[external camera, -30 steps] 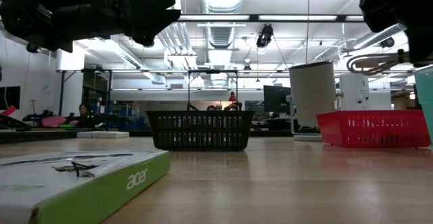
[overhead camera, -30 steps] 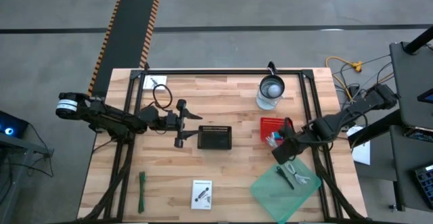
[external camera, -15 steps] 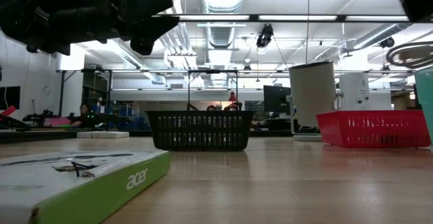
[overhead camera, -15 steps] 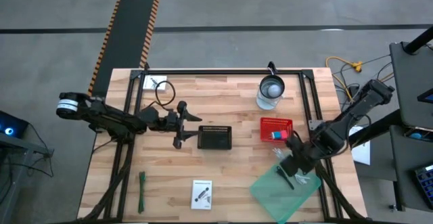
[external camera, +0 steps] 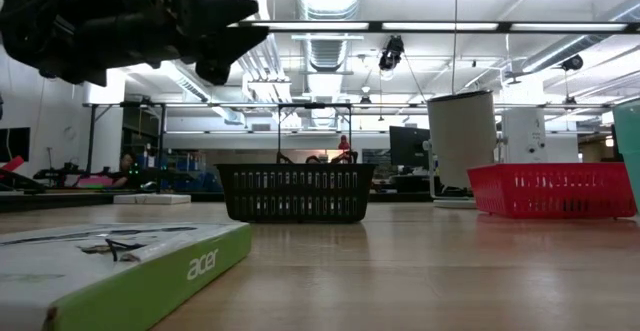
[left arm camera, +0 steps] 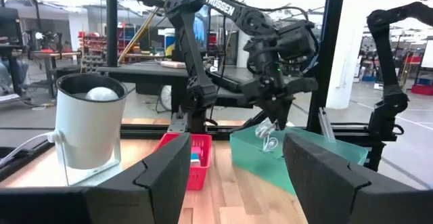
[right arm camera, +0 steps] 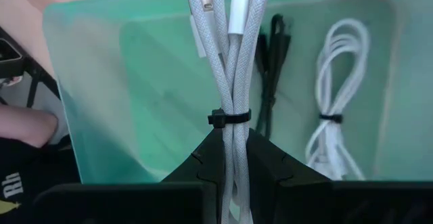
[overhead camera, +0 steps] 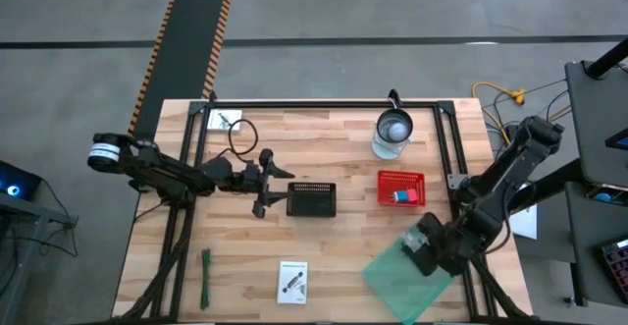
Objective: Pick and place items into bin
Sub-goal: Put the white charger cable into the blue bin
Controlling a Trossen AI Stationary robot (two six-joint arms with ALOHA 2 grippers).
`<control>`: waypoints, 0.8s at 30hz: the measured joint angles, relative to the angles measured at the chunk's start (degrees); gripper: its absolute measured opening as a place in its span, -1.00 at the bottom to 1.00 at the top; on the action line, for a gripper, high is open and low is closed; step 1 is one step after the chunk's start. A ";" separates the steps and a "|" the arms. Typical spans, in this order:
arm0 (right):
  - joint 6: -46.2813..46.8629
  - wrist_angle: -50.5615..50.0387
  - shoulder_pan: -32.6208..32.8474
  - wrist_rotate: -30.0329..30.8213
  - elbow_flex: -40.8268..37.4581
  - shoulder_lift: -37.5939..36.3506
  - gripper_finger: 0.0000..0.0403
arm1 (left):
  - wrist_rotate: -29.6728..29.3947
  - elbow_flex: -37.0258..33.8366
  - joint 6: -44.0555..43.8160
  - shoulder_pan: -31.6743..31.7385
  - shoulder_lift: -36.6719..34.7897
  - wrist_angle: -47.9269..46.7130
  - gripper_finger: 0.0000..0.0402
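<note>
Right hand (right arm camera: 229,158) clamps white cable bundle (right arm camera: 226,61) over green bin (right arm camera: 101,88), lower loop hidden; left hand (left arm camera: 233,163) open

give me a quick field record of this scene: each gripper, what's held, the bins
right gripper: shut on a bundled white cable, over the green bin
green bin contents: a second white cable, a dark cable
left gripper: open, empty, beside the black basket
red basket: holds a small blue item
on table: white card, green strip
</note>
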 joint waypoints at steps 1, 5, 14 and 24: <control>0.34 0.86 0.20 0.02 0.00 0.65 -0.86 | 0.00 0.10 0.11 0.00 0.18 0.17 0.09; 1.78 4.28 0.58 0.02 0.00 3.51 -0.86 | 0.00 0.21 0.50 0.00 0.51 1.26 0.09; 3.31 9.52 0.56 0.02 0.64 9.23 -0.86 | 0.00 0.01 2.00 0.00 1.01 2.94 0.09; 3.10 9.21 0.67 -0.01 6.37 15.88 -0.86 | 0.00 0.19 4.76 0.02 1.01 3.14 0.09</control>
